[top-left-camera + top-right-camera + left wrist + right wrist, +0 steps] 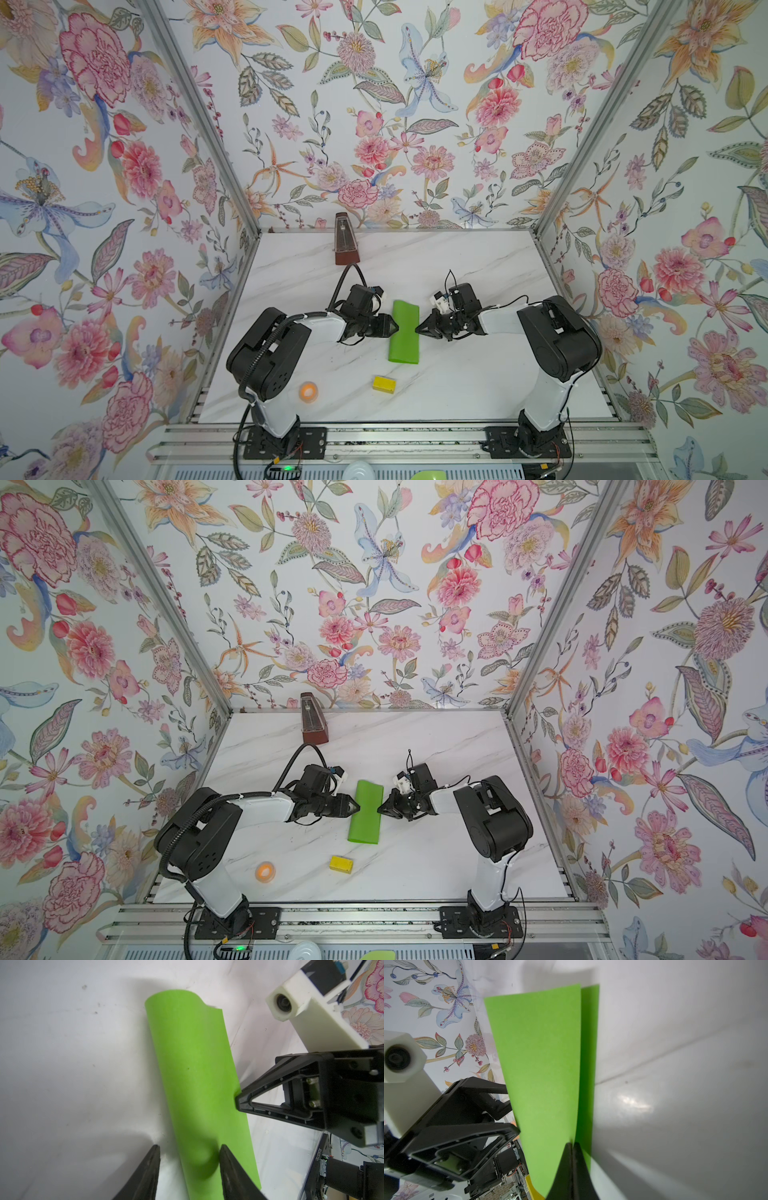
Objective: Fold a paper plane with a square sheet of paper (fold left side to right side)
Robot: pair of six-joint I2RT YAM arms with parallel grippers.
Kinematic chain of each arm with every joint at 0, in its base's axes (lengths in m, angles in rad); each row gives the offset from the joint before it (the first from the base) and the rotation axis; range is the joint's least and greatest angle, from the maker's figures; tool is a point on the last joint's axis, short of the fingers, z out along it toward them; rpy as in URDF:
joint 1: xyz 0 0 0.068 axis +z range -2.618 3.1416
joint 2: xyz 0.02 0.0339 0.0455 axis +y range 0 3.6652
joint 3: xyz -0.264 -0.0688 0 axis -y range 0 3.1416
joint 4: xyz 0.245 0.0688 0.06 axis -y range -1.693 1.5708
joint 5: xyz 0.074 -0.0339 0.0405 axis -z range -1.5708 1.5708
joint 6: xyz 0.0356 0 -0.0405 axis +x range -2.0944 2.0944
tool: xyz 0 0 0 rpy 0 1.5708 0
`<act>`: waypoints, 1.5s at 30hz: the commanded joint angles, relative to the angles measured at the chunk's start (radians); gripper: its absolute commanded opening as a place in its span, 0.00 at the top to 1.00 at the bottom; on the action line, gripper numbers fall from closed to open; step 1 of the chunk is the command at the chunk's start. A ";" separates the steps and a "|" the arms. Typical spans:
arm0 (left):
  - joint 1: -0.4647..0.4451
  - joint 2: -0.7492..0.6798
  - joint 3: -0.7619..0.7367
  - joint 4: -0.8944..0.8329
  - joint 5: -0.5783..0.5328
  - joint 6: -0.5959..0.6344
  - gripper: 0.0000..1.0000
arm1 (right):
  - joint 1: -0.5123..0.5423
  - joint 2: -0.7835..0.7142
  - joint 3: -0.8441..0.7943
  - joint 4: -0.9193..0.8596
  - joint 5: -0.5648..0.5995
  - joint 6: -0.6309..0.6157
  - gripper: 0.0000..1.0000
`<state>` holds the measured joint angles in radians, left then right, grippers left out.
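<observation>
The sheet of paper lies in the middle of the table, doubled over on itself into a long green strip that runs away from my bases toward the back wall. Its left side is a soft, rounded bend rather than a sharp crease, and its two loose edges lie on the right, the upper one set a little in from the lower one, as my right wrist view shows.

My left gripper is at the rounded side, about halfway along the strip. Its fingers are spread, holding nothing: in my left wrist view one tip is over the green paper and the other over bare table beside it.

My right gripper faces it from across the strip, tip at the loose edges. Its fingers are pressed together, and the upper layer's edge seems to be pinched between them, though the view is too tight to be sure.

Nearer my bases and well apart from the paper are a yellow block and, left of it, an orange roll. A brown metronome stands at the back of the table
</observation>
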<state>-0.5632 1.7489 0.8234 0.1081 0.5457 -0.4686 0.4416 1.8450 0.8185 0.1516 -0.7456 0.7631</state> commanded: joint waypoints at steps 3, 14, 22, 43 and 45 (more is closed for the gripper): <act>-0.007 0.012 -0.003 -0.003 0.010 0.002 0.51 | 0.003 -0.019 0.020 -0.032 0.015 -0.010 1.00; -0.006 0.018 -0.004 0.001 0.008 -0.001 0.52 | 0.022 -0.003 0.010 -0.008 0.038 0.040 1.00; -0.006 0.024 -0.003 0.003 0.015 -0.002 0.54 | 0.029 0.002 0.010 0.003 0.063 0.050 1.00; -0.004 0.029 0.004 -0.007 0.010 0.002 0.54 | 0.010 -0.001 0.034 -0.048 0.057 0.004 1.00; -0.004 0.030 0.005 -0.008 0.011 0.002 0.54 | 0.009 0.003 0.035 -0.051 0.058 0.002 1.00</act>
<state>-0.5632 1.7611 0.8234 0.1081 0.5457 -0.4683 0.4564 1.8435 0.8326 0.1219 -0.6952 0.7883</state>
